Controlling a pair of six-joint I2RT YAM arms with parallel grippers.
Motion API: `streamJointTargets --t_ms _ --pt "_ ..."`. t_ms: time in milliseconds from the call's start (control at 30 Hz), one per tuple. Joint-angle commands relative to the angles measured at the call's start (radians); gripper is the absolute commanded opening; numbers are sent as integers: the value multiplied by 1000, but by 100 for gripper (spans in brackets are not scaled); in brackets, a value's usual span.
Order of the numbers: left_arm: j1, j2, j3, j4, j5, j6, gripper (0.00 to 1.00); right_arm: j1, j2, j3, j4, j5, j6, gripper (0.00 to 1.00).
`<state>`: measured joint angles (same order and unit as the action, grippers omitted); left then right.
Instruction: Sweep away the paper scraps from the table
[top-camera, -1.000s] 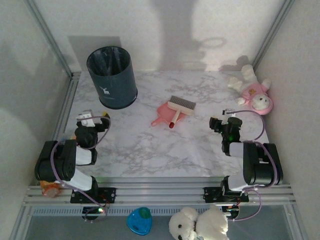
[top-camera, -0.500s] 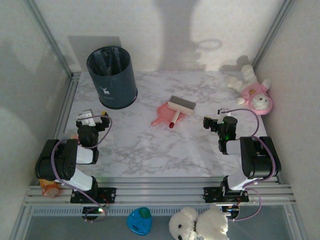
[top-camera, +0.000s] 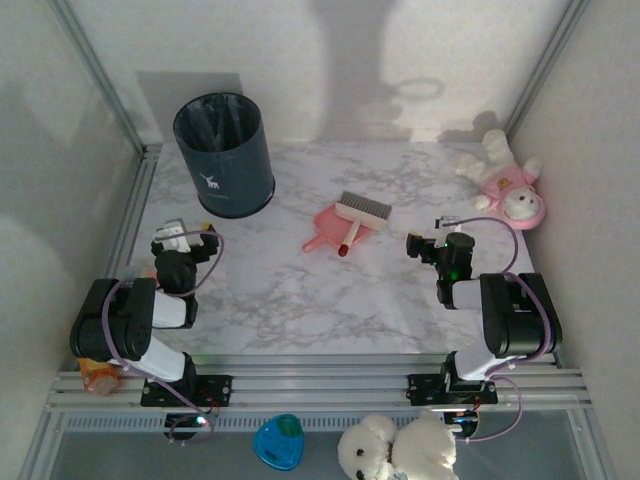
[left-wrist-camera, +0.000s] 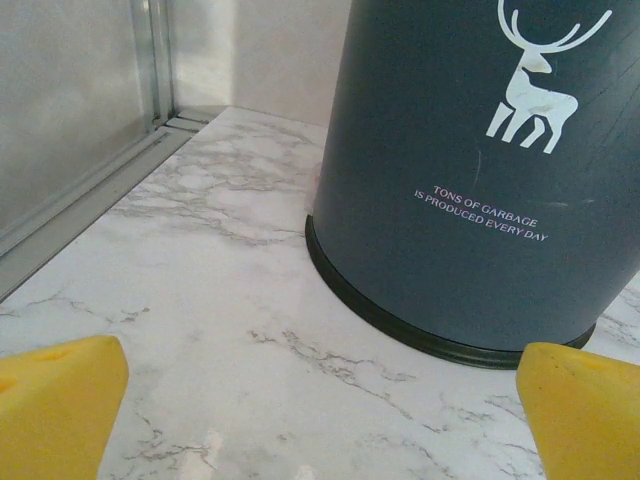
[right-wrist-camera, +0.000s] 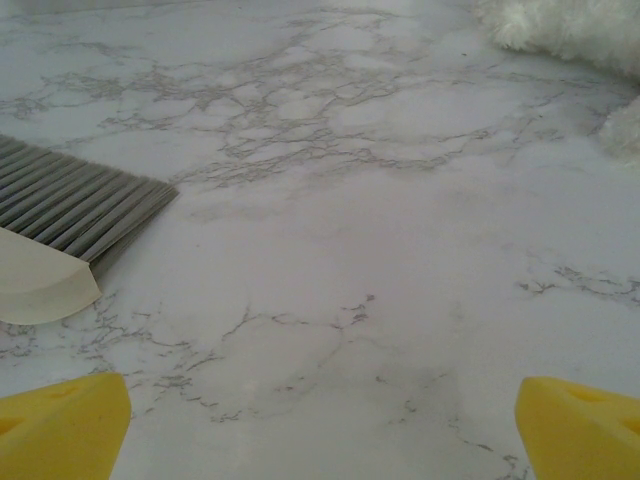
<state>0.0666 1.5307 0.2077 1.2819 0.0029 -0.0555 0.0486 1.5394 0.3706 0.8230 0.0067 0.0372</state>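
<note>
The paper scraps are out of view. The white marble table (top-camera: 300, 300) lies bare around both arms. My left gripper (top-camera: 190, 236) hovers at the near left, open, its yellow fingertips (left-wrist-camera: 60, 400) wide apart over bare marble, facing the dark bin (left-wrist-camera: 480, 170). My right gripper (top-camera: 425, 241) sits low at the near right, open, with nothing between its yellow fingertips (right-wrist-camera: 585, 420). It points toward bare marble beside a brush (top-camera: 362, 210), whose grey bristles (right-wrist-camera: 80, 200) show at the left of the right wrist view. The brush lies across the pink dustpan (top-camera: 322, 228) at the table's middle.
A dark blue bin (top-camera: 225, 155) with a white deer print stands at the far left. A plush toy in pink (top-camera: 505, 185) lies at the far right corner, its white fur (right-wrist-camera: 570, 30) close to the right gripper. Metal rails frame the table.
The right gripper shifted slightly left and opened wider, then held still over the last half second. The left arm shifted only slightly. Brush and dustpan have not moved.
</note>
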Motion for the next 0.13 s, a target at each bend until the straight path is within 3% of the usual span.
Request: streamJointTargets --t_ms 0,100 --pt "-9 4 16 6 -14 3 99 0 5 19 21 19 -16 99" --pt "-10 4 17 5 -15 2 100 0 5 19 21 18 -17 99"
